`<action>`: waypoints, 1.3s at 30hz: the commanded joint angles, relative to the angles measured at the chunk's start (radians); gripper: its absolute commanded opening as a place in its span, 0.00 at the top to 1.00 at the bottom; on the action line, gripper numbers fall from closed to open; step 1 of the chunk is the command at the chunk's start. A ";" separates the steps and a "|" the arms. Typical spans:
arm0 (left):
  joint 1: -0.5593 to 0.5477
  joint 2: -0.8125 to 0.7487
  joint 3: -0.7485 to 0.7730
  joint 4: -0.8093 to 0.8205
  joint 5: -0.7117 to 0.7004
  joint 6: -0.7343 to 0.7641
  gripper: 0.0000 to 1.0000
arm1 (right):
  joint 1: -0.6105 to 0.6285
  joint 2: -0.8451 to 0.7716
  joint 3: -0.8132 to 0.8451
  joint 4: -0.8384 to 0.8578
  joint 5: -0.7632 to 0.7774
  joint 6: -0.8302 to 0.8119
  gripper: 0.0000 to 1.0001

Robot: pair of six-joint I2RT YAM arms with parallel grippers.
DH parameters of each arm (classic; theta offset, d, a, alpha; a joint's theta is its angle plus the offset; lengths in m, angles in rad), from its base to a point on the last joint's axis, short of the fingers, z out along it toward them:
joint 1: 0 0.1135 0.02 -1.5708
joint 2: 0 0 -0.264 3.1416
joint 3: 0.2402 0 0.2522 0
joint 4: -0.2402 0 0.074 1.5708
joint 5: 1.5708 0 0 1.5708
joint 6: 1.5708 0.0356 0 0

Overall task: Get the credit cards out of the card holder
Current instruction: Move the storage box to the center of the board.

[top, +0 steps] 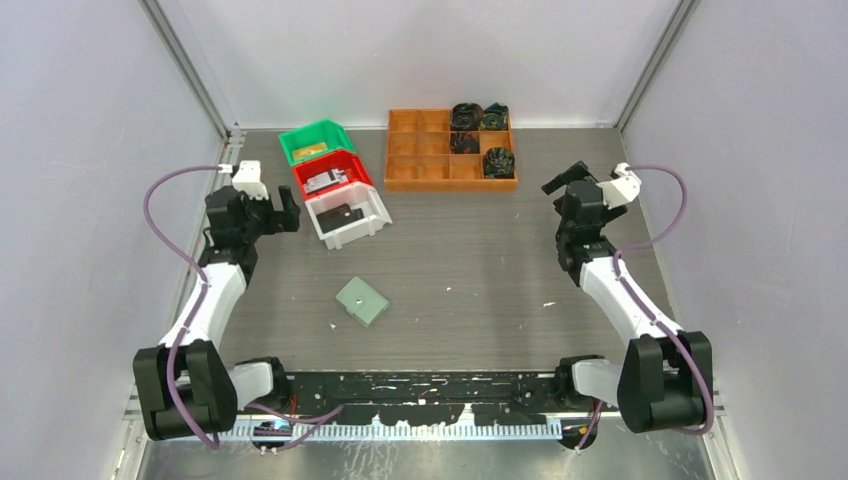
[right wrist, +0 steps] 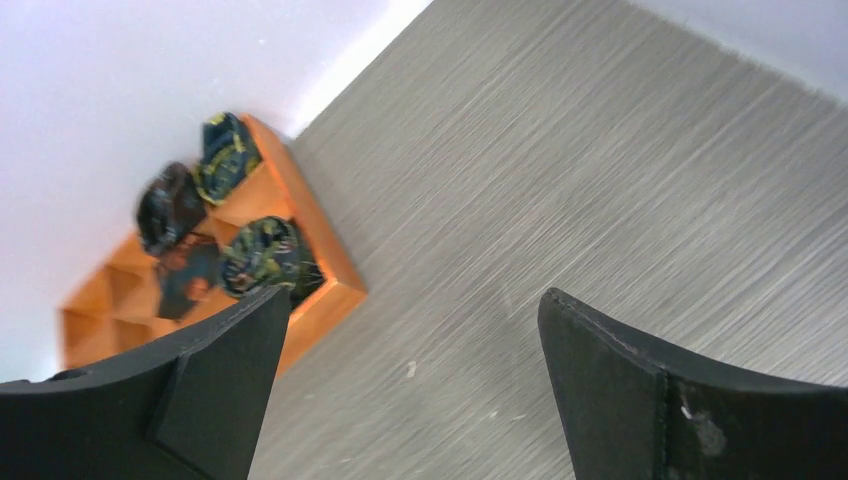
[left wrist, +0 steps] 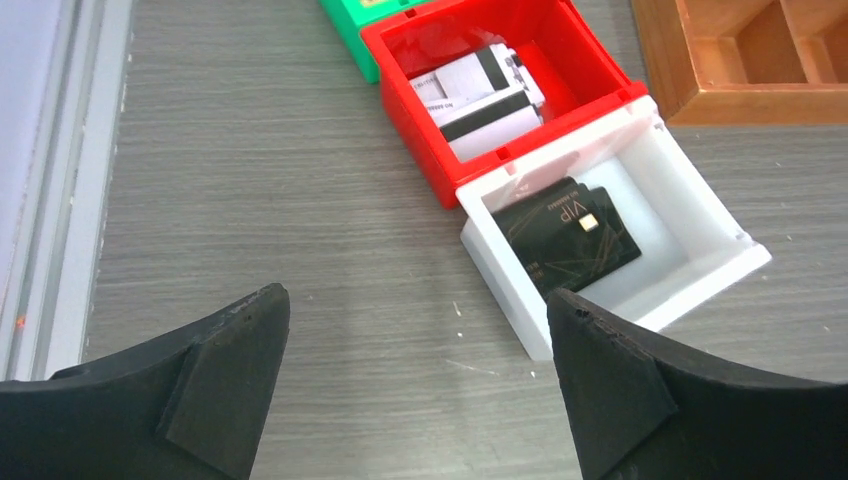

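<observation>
The card holder lies flat and folded shut on the table, left of centre, apart from both grippers; no card shows in it. Black credit cards lie in the white bin. Silvery-white cards lie in the red bin. A gold-tan card lies in the green bin. My left gripper is open and empty just left of the white bin, also seen in the left wrist view. My right gripper is open and empty at the right, over bare table.
An orange compartment tray stands at the back centre with dark fabric bundles in its right cells; its corner shows in the right wrist view. The three bins sit in a diagonal row at the back left. Walls enclose the table.
</observation>
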 commanded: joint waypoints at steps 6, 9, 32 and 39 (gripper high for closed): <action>0.031 0.055 0.327 -0.559 0.088 0.003 0.00 | 0.108 0.047 0.231 -0.378 -0.174 0.160 0.01; 0.031 0.141 0.404 -0.616 0.088 -0.046 0.00 | 0.212 0.082 0.271 -0.431 -0.121 0.094 0.01; -0.071 0.811 1.008 -0.705 -0.138 -0.233 0.31 | 0.644 0.199 0.358 -0.613 -0.202 -0.094 0.01; -0.088 0.871 1.018 -0.696 -0.168 -0.197 0.47 | 0.654 0.194 0.372 -0.621 -0.237 -0.117 0.01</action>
